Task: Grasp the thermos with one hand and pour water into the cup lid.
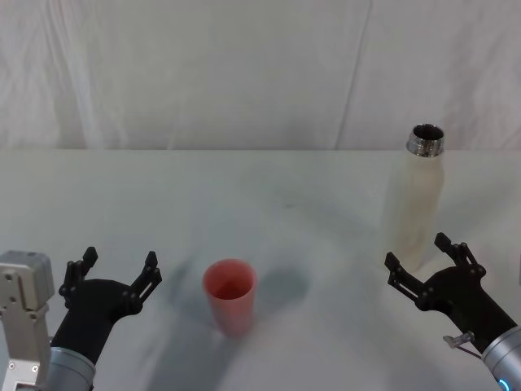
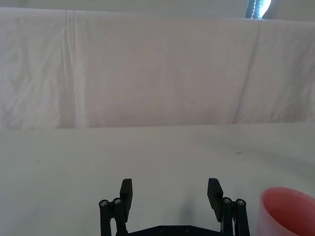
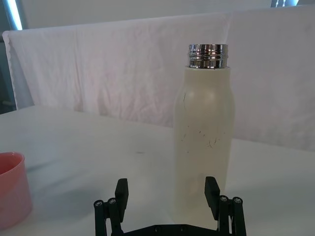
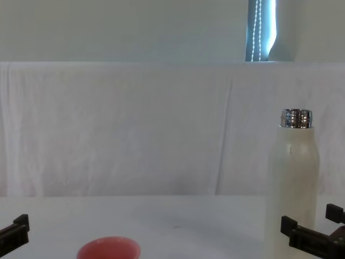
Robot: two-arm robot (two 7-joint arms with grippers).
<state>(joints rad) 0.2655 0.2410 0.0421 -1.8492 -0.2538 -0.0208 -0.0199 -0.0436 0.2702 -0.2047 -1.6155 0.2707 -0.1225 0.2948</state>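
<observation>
The thermos [image 1: 415, 204] [image 3: 203, 142] [image 4: 292, 189], a tall cream-white bottle with an uncapped chrome neck, stands upright at the right of the table. My right gripper [image 1: 417, 259] [image 3: 167, 190] is open just in front of its base, not touching it. The pink cup lid [image 1: 230, 295] [image 2: 287, 211] [image 3: 11, 187] [image 4: 108, 250] stands upright near the table's front middle. My left gripper [image 1: 119, 269] [image 2: 170, 191] hangs open to the left of the cup lid, holding nothing.
A white cloth rises as a backdrop behind the table. Bare tabletop lies between the cup lid and the thermos.
</observation>
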